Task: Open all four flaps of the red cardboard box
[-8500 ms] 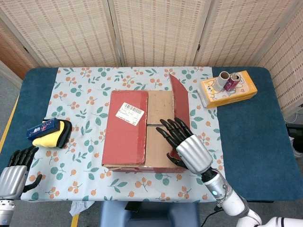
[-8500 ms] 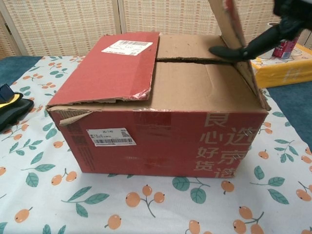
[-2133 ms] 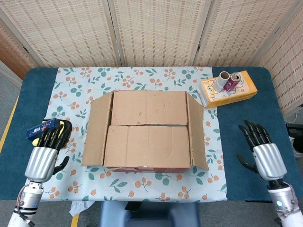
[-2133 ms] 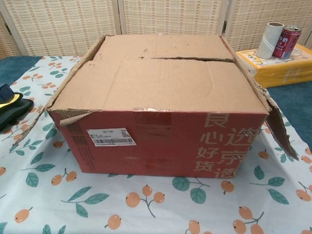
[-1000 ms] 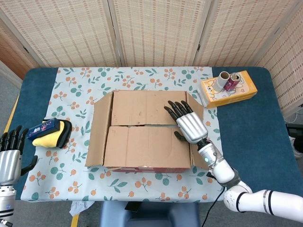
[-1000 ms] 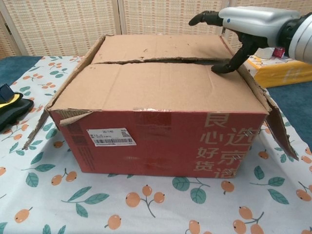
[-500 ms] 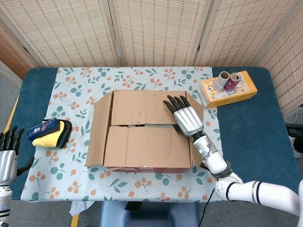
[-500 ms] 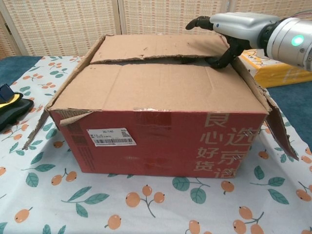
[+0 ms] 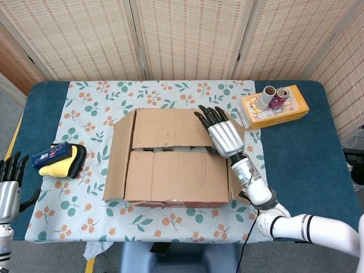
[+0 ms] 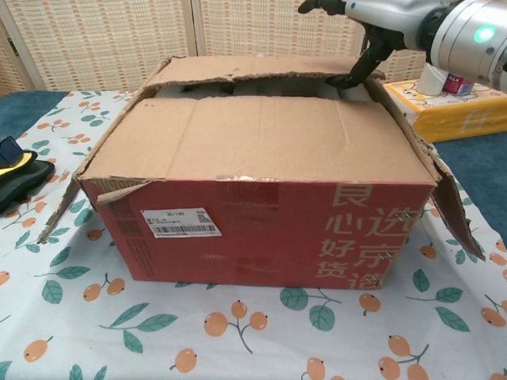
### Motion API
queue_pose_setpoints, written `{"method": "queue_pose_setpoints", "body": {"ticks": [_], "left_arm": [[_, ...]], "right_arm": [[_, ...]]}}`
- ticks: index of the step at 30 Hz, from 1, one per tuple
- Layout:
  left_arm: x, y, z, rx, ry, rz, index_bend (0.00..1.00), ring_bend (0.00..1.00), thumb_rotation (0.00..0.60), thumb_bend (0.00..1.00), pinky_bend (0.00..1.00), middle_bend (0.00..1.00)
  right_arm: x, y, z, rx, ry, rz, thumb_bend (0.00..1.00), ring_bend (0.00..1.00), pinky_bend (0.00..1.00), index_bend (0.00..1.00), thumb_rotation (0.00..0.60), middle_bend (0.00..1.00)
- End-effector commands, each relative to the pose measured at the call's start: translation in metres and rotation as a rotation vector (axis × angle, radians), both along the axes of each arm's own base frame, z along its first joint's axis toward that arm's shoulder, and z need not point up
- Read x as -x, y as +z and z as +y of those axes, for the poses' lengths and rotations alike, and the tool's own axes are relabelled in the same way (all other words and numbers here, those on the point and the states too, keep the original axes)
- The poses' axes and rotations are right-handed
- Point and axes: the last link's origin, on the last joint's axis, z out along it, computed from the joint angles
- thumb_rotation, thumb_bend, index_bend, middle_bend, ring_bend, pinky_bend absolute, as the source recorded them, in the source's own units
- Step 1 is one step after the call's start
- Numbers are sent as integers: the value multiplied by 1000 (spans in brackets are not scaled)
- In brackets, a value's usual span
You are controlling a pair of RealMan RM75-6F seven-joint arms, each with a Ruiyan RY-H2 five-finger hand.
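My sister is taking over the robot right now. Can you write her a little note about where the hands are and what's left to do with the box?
Right hand: open, thumb under the far flap at its right end, fingers above it, lifted slightly off the near flap.
Left hand: open, holding nothing, at the table's near-left edge.
Red cardboard box: mid-table on the floral cloth.
Done: left side flap and right side flap folded out.
Left: finish swinging the far flap back, then open the near flap.

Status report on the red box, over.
Right hand is under far flap edge, lifting it. Left hand open, off the red box. Side flaps folded out, near flap flat. Nothing blocking.
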Motion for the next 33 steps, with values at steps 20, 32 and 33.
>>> {"method": "queue_pose_setpoints", "body": {"ticks": [20,32,33], "left_arm": [[26,14,10,9,66,-53,0,0,600,379,0,9],[44,26,14,-2,97,-100,0,0,600,379,0,9],[45,27,15,-3,99,-104,0,0,600,379,0,9]], "right_arm": [[-40,41,-47,117,59,-121,385,0,0,0,600,0],[-62,45,-101,181,40,-125,386,0,0,0,600,0],[-63,46,-107,188,33,-123,386,0,0,0,600,0]]}}
